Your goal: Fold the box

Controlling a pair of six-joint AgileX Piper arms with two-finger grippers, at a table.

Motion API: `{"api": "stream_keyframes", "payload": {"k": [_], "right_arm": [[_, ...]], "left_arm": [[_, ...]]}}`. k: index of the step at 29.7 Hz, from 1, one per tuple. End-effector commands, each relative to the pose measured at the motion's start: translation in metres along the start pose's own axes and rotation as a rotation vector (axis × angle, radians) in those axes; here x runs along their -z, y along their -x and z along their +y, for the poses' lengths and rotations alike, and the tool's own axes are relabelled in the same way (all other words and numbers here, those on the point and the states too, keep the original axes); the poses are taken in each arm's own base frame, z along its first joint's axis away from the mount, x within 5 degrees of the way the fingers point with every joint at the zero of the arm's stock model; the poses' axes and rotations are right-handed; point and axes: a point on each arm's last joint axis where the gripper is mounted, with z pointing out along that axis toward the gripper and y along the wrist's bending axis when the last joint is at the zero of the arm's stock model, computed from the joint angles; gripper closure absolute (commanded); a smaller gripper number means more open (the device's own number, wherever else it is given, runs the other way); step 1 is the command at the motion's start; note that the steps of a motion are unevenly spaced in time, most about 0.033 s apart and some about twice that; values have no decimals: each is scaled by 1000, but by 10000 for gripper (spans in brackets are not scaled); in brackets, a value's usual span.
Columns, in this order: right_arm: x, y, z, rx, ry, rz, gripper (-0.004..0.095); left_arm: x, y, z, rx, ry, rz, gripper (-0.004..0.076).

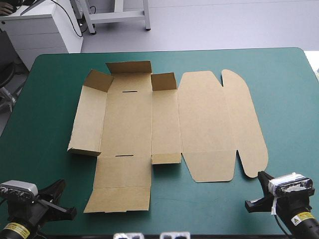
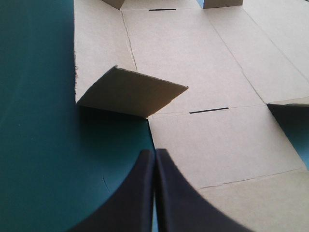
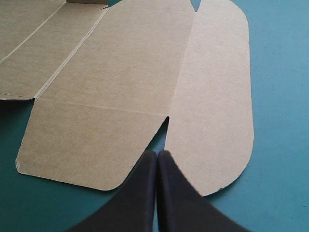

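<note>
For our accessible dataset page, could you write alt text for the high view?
A cut sheet of brown cardboard, the unfolded box, lies spread on the teal-green table cover, small flaps on its left part raised. The black-fingered left pincer and right pincer sit at the table's near corners, neither holding it.

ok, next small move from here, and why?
Probably open the left gripper and ease it forward to the left side panel of the box. Both grippers are shut, holding nothing. The box lies mostly flat, with flaps at its left wall, far end and right wall lifted, and that panel's edge sits just ahead of the left gripper. The right gripper faces only the flat lid.
</note>
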Motion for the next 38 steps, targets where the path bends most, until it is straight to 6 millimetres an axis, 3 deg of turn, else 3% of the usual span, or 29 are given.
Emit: {"api": "stream_keyframes", "payload": {"k": [1, 16, 19, 24, 27, 31, 38], "right_arm": [[3, 14, -1, -8, -8, -84, 922], [3, 14, -1, -8, -8, -84, 922], [3, 14, -1, -8, -8, -84, 922], [3, 14, -1, -8, -8, -84, 922], [3, 14, -1, -8, -8, -84, 922], [3, 14, -1, -8, -8, -84, 922], [3, 14, -1, -9, -8, -84, 922]], "left_arm": [[3, 13, -2, -7, -14, -77, 732], [3, 19, 0, -31, 17, -80, 732], [5, 35, 0, -45, 37, -82, 732], [1, 80, 1, -104, 121, -76, 732], [-12, 111, 0, -146, 168, -48, 732], [-45, 146, -3, -171, 203, 24, 732], [-109, 184, -7, -278, 227, 195, 731]]}}
